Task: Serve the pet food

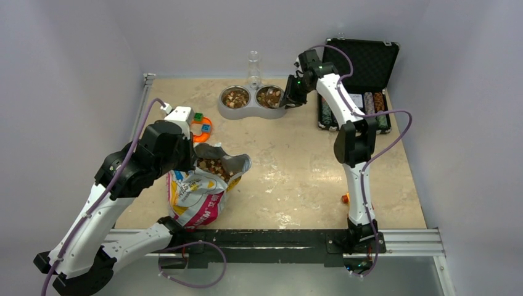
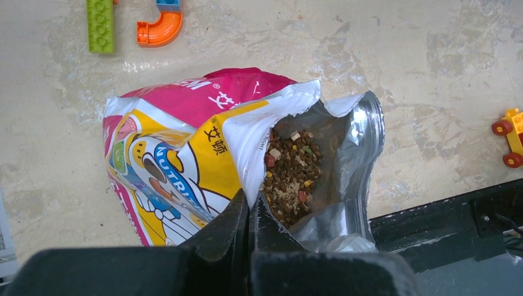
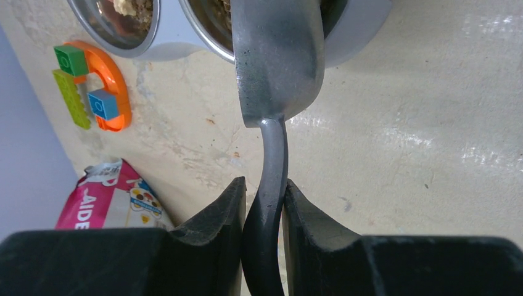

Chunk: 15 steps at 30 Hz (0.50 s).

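Observation:
The printed foil bag stands open at the near left, with pet food showing inside its mouth. My left gripper is shut on the bag's torn white rim and holds the mouth open; in the top view it sits at the bag's top. My right gripper is shut on the dark handle of a metal scoop. The scoop's bowl reaches over the rim of the right bowl of the grey double feeder. Kibble lies in both bowls.
An open black case of poker chips lies at the back right, beside the right arm. A clear bottle stands behind the feeder. Toy bricks with an orange arch lie left of it. A small toy sits near the right arm's base.

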{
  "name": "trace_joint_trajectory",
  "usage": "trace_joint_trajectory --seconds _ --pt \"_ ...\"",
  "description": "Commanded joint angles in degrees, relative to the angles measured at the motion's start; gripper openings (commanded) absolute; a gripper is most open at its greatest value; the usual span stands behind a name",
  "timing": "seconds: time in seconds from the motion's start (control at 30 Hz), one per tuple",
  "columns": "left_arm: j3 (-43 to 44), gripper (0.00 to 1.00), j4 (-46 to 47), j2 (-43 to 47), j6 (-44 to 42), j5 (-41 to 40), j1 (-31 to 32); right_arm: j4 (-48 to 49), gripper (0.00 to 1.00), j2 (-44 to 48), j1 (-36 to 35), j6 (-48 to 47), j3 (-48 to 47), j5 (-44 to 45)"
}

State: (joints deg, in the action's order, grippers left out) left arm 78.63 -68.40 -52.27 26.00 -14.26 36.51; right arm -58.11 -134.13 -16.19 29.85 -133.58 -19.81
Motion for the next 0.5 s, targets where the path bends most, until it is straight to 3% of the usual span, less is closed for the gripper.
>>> trace_joint_trajectory --seconds 0.0,0.47 --pt "1.67 0.00 2.23 0.62 0.71 -2.26 0.01 -1.55 0.00 -0.11 -2.18 -3.98 -4.72 6.22" --pt "2.99 0.00 2.36 -0.60 1.55 -2.08 -0.01 -2.98 0.00 0.45 -4.77 -11.25 -7.65 16.82"
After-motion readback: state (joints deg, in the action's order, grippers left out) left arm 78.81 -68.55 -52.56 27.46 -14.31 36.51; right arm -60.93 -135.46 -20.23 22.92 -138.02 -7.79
